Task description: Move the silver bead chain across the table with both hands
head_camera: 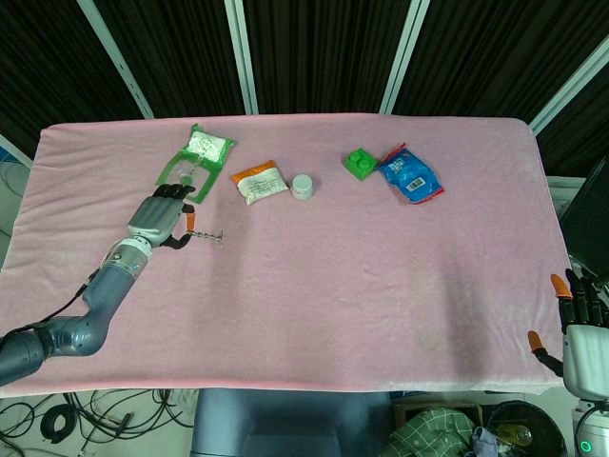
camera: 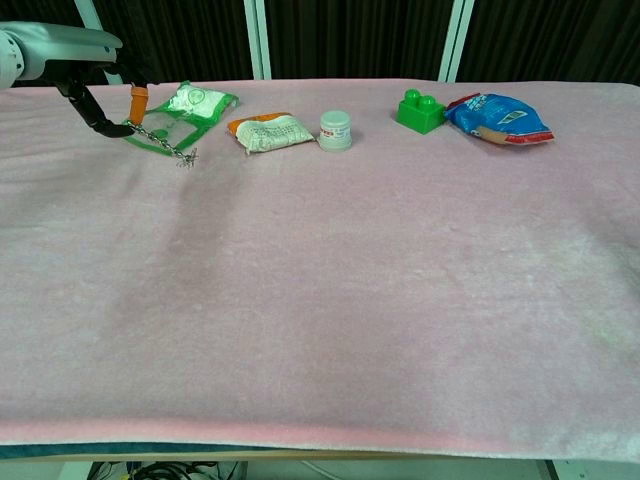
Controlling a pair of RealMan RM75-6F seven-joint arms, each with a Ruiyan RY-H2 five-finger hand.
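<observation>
Left hand (head_camera: 160, 215) fingers curled, pinching one end of the silver bead chain (camera: 165, 139); chain sticks out stiffly above the pink tablecloth (head_camera: 381, 276), free end lowest, in front of the green packet (camera: 170, 118). Judged light, stiff and slippery: it will keep its shape, so a firm end pinch suits, with the free end the likely second hold. Right hand (head_camera: 579, 328) sits apart at the table's near right corner, fingers spread, holding nothing.
</observation>
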